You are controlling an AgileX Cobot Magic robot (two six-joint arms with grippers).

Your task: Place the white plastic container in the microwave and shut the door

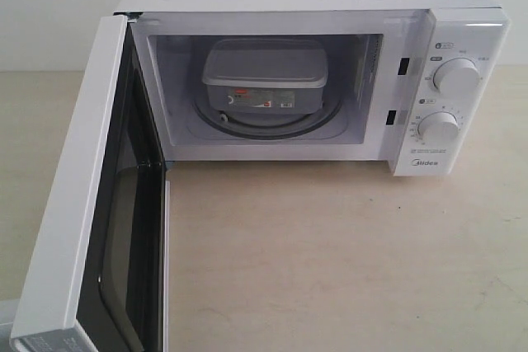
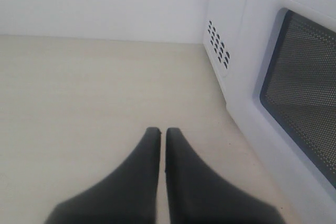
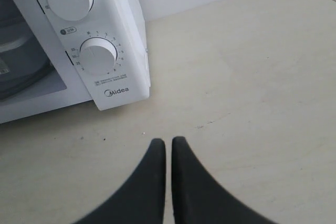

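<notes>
The white plastic container point(image 1: 264, 77) sits inside the microwave point(image 1: 445, 30) on the glass turntable point(image 1: 262, 128), lid on, its red-printed label facing out. The door point(image 1: 78, 204) stands wide open at the left, dark window edge-on. Neither gripper shows in the exterior view. My left gripper point(image 2: 162, 131) is shut with nothing in it, hovering over the table beside the door's outer face and meshed window point(image 2: 304, 93). My right gripper point(image 3: 168, 141) is shut and empty above the table, short of the knob panel point(image 3: 97, 55); a part of the container point(image 3: 16, 61) shows in the cavity.
The pale wooden table point(image 1: 346, 253) spreads in front of the microwave and to its right. A white wall point(image 2: 105, 3) stands behind. Vent holes point(image 2: 218, 46) mark the microwave's left side.
</notes>
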